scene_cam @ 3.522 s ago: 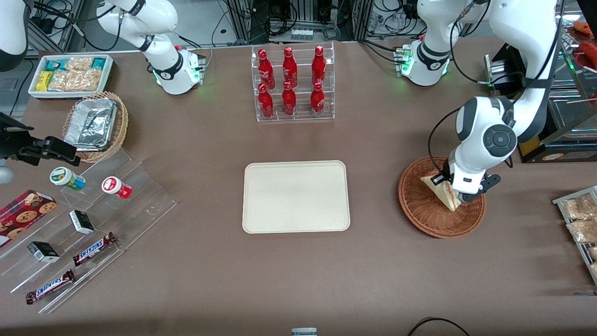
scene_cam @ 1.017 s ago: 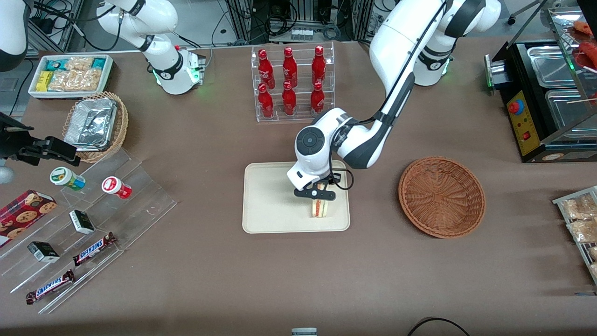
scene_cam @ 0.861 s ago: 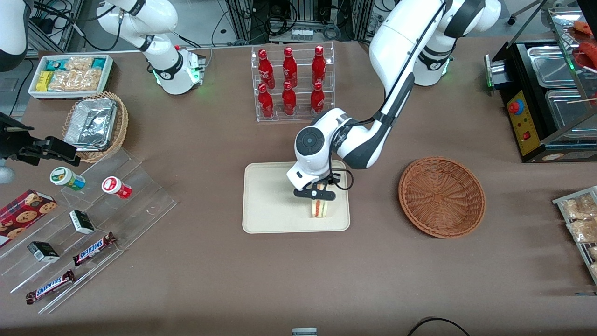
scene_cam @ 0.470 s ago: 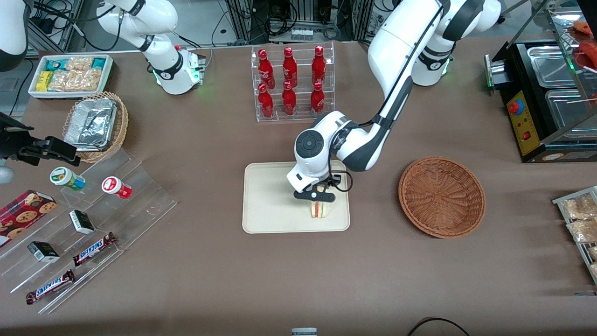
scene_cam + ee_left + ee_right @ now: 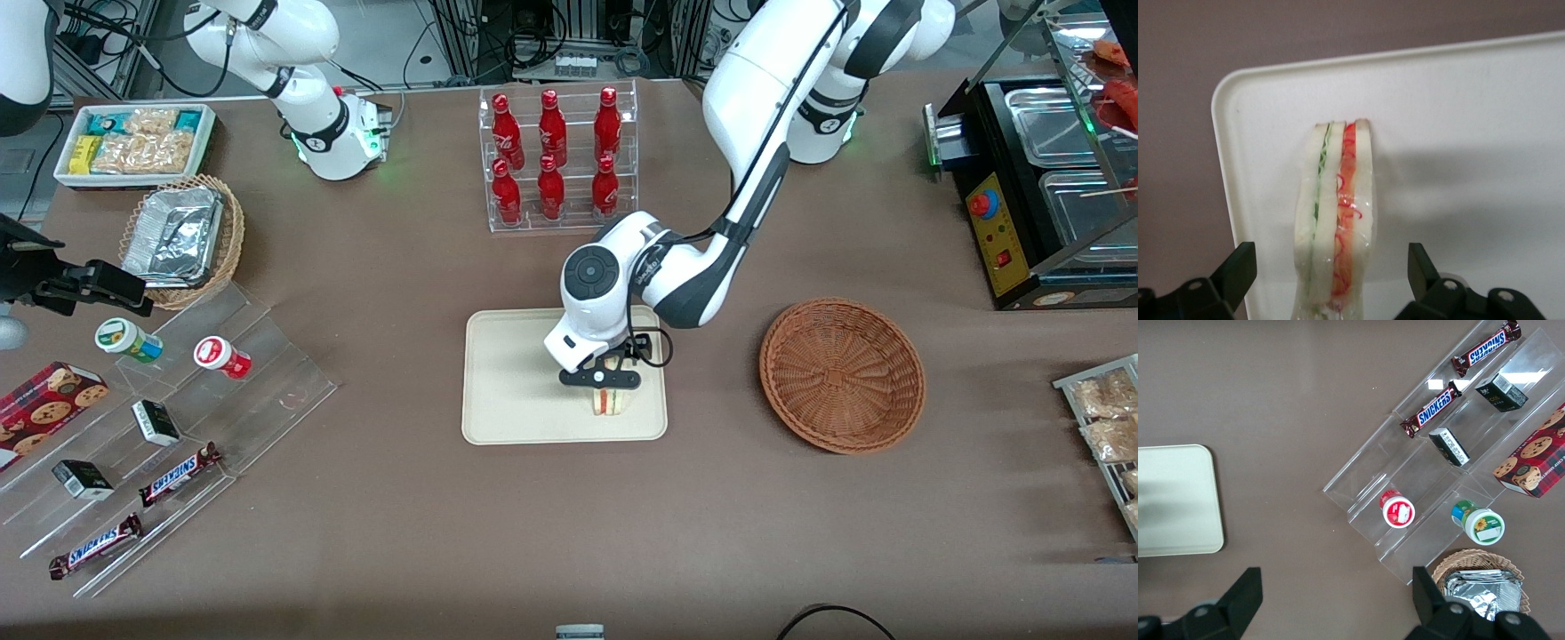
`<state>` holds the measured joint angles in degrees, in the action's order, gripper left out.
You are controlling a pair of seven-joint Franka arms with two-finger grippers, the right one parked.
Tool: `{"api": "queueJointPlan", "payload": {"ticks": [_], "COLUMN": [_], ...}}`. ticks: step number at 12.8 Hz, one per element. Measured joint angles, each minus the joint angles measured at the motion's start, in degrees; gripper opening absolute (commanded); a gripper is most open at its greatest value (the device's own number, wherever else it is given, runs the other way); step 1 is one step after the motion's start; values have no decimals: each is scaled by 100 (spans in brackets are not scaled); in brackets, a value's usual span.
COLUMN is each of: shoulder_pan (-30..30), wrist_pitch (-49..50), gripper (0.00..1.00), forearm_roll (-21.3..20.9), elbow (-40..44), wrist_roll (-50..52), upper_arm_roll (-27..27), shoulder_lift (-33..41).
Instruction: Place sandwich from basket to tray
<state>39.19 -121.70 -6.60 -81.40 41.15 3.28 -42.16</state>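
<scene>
Gripper [image 5: 602,380] spread wide over tray [image 5: 516,391], hovering just above sandwich [image 5: 609,402], fingers [image 5: 1238,270] apart on either side of it with clear gaps, not touching (same gripper [image 5: 1331,280] seen from wrist cam). Sandwich [image 5: 1335,213] resting on tray [image 5: 1458,133], standing on edge, filling edge up, red layer and green layer visible between white bread, clear wrap on. Sits near tray corner closest to front camera, on the side toward basket [image 5: 842,374]. Basket on table toward working arm's end, apart from tray, nothing in it. Rack of red bottles [image 5: 557,156] farther from front camera than tray. Toward parked arm's end: tan wicker basket with foil container [image 5: 180,238], white bin of snack packets [image 5: 135,142], clear stepped stand [image 5: 178,427] with two small cups [image 5: 220,356], small boxes and Snickers bars [image 5: 178,474], cookie box [image 5: 44,409] beside it.
</scene>
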Motion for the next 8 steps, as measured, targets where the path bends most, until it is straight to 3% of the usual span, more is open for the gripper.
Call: {"api": "queueJointPlan", "payload": {"ticks": [4, 8], "shoulder_pan": [-247, -1066], "wrist_pitch": [14, 270], "gripper": [100, 100], "forearm_roll": [2, 295], "elbow": [387, 506], "wrist_roll": [61, -196], "upper_arm_roll": [-154, -167], "shoulder_lift": [95, 558]}}
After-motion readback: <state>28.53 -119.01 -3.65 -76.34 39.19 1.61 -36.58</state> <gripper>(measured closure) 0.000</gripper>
